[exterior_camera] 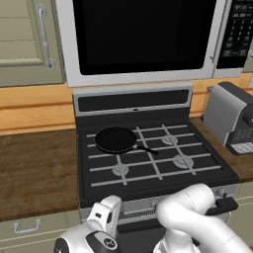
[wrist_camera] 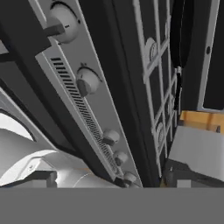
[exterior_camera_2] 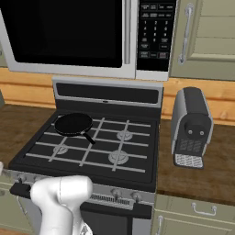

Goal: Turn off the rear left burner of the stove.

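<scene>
The black stove stands under the microwave, with pale grate bars and round burner heads. A black frying pan covers its rear left burner; the same pan sits at the back left in the right base view. My gripper hangs low before the left end of the silver knob strip, its white hand visible but its fingers hidden. In the hand view the strip runs slantwise, and the nearest knob is at the upper left with a second knob beyond it. No flame is visible.
The dark oven handle runs just beside the nearest knob. A grey coffee machine stands on the wooden counter right of the stove. The silver-framed microwave hangs above. My white arm bends in front of the stove.
</scene>
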Robot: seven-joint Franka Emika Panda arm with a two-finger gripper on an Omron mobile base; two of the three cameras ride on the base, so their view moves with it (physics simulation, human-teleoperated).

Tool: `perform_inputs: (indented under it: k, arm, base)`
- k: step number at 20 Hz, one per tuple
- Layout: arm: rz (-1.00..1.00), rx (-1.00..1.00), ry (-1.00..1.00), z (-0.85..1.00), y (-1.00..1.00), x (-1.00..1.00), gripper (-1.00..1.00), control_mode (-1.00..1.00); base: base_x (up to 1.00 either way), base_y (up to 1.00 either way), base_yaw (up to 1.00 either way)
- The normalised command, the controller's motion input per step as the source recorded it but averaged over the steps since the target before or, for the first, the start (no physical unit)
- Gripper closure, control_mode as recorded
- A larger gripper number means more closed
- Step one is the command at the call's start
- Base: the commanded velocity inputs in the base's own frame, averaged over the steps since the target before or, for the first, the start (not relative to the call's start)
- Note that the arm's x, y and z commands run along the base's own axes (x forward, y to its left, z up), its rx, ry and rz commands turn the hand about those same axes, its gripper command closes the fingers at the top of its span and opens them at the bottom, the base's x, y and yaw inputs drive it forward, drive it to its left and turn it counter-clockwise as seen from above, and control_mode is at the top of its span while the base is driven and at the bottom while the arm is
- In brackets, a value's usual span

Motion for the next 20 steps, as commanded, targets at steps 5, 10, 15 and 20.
perform_inputs:
  k: [5,10,15,20]
  arm:
    - [0.01,-0.08,-0.07,-0.29,-0.14,0.12,-1.0,-1.0]
    - [0.0,-0.01,-0.03,-0.24,-0.07,0.33,-1.0,-1.0]
    - [0.0,0.0,-0.02,-0.29,0.0,0.59,-1.0,-1.0]
    - [0.0,0.0,-0.01,-0.35,-0.13,0.28,-1.0,-1.0]
  base:
    - [0.0,0.0,0.0]
    - [0.0,0.0,0.0]
    - [0.0,0.0,0.0]
    - [0.0,0.0,0.0]
